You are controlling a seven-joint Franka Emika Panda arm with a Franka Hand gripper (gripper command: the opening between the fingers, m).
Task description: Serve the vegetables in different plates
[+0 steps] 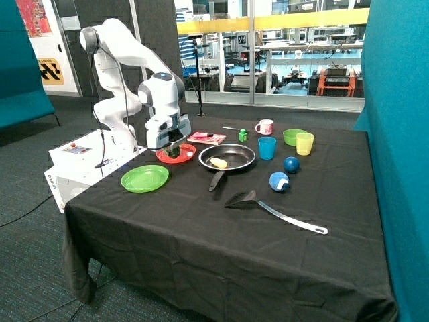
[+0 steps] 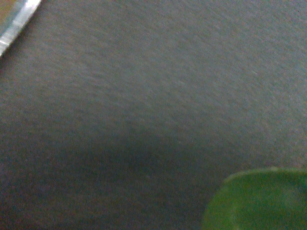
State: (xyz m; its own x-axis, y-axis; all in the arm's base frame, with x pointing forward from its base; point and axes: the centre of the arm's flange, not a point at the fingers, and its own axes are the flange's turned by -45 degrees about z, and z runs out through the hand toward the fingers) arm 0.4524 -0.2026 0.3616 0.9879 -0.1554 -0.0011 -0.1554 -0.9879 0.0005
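Left of centre, we had our gripper [image 1: 173, 149] well above the table, apparently holding the dark green vegetable [image 1: 175, 153]. Next move, we judged: carry it on to the green plate [image 1: 144, 178].

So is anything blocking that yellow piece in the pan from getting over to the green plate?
Nothing visible does. The yellow piece lies in the frying pan; only bare cloth separates it from the green plate. The gripper is well above the table.

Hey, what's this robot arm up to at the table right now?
It is serving toy vegetables onto plates. The end effector is well above the table with the dark green vegetable. The pale yellow vegetable lies in the black frying pan, and the green plate has nothing on it.
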